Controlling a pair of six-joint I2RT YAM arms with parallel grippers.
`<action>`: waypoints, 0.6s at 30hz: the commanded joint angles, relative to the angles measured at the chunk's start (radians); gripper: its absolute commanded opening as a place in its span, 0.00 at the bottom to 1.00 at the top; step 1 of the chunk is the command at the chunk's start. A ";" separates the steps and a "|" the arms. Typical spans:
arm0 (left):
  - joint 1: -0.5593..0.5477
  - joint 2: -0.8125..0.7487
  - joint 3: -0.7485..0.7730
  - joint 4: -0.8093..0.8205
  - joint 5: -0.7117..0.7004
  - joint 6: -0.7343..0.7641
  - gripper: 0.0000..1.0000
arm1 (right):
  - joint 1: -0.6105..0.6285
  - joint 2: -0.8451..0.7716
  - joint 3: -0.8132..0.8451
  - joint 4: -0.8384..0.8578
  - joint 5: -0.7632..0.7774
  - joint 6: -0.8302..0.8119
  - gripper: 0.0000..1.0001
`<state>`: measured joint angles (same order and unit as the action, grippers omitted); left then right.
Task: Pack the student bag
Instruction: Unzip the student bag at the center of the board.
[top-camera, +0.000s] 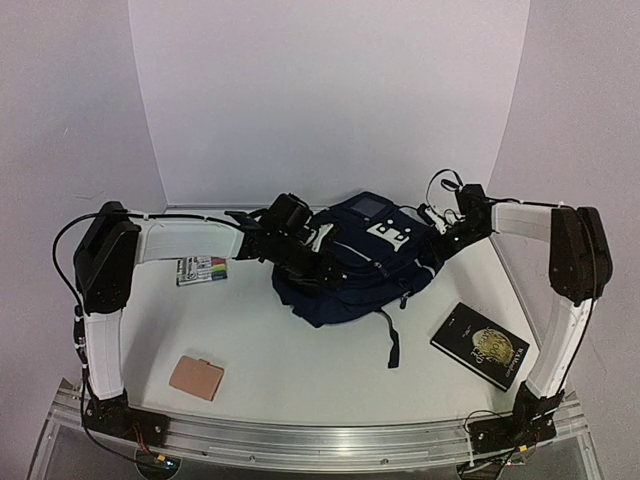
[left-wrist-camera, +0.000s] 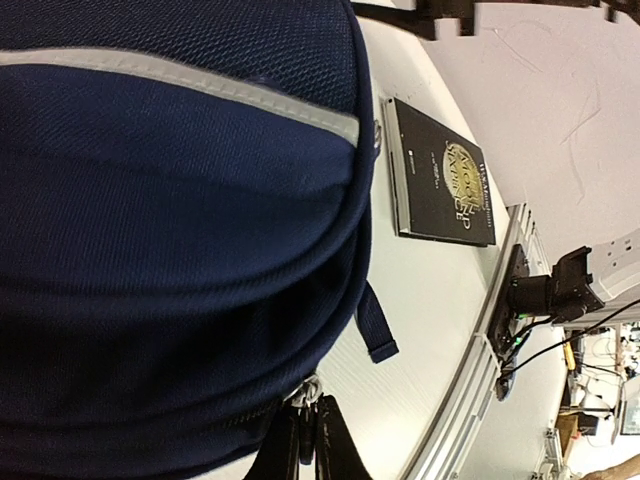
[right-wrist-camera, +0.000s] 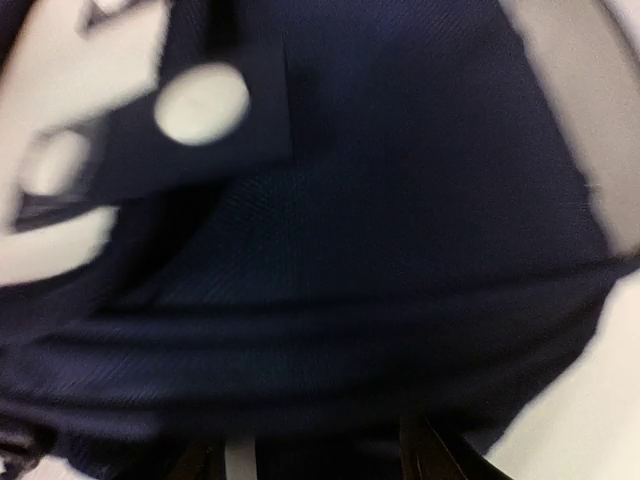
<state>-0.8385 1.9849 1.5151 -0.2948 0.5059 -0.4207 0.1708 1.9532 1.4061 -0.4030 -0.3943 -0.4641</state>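
Note:
The student bag (top-camera: 350, 270), a dark navy backpack with a white patch near its top, lies at the table's middle back. It fills the left wrist view (left-wrist-camera: 170, 220), where a pale stripe crosses it. My left gripper (top-camera: 298, 255) is at the bag's left side, shut on a silver zipper pull (left-wrist-camera: 306, 396) at the bag's seam. My right gripper (top-camera: 432, 246) is at the bag's right side. Its view is blurred: the dark fingers (right-wrist-camera: 432, 452) stand apart, open, with navy fabric (right-wrist-camera: 350, 250) close in front of them.
A black book with a gold emblem (top-camera: 480, 345) lies right of the bag, near the front (left-wrist-camera: 440, 175). A pack of coloured markers (top-camera: 201, 270) sits left of the bag. A tan flat pouch (top-camera: 196, 378) lies front left. A loose bag strap (top-camera: 392, 345) trails toward the front.

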 joint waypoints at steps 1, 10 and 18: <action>0.000 0.056 0.106 0.043 0.093 -0.021 0.00 | 0.072 -0.226 -0.066 0.030 -0.206 -0.085 0.61; 0.000 0.081 0.136 0.058 0.103 -0.040 0.00 | 0.312 -0.345 -0.154 0.125 -0.200 -0.122 0.60; -0.001 0.086 0.137 0.092 0.122 -0.083 0.00 | 0.384 -0.267 -0.189 0.206 -0.151 -0.179 0.50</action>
<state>-0.8374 2.0690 1.5913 -0.2880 0.5964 -0.4765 0.5219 1.6509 1.2431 -0.2663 -0.5800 -0.6012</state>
